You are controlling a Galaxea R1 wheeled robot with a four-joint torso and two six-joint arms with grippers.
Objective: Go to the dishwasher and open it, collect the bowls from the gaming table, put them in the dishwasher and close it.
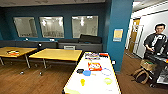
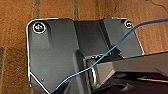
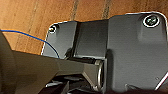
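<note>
Counter (image 1: pixel 93 86) with a white top and a yellow edge, the gaming table of the task, is stretching away from the camera in the head view, low and centre-right. Bowls are sitting on it: a black bowl (image 1: pixel 80 71) is lying just beside a blue bowl (image 1: pixel 86 73), a lime-yellow bowl (image 1: pixel 108 80) is resting nearer the camera on the other side, and a pale bowl with a purplish rim (image 1: pixel 106 72) is standing just beyond it. A small yellow cup (image 1: pixel 82 81) is standing near the blue bowl. An orange-red game box (image 1: pixel 94 66) is lying in the middle of the top, and more colourful boxes (image 1: pixel 92 55) are lying at the far end.

Yellow-orange wooden tables (image 1: pixel 57 54) are standing to the left on the wooden floor (image 1: pixel 37 80), backed by a dark bench (image 1: pixel 80 46) and a blue wall with 3 windows (image 1: pixel 52 27). A person (image 1: pixel 156 41) in dark clothes is standing at the right, behind a dark rig, with a tan bag (image 1: pixel 140 73) lying on the floor close by.

Both wrist views are looking down at wooden floorboards past the robot's dark plate, with a thin blue cable (image 2: pixel 110 51) crossing it. Neither pincer can be made out there, so I cannot tell whether either is spread or pressed together, nor how the bowls are lying relative to them.
</note>
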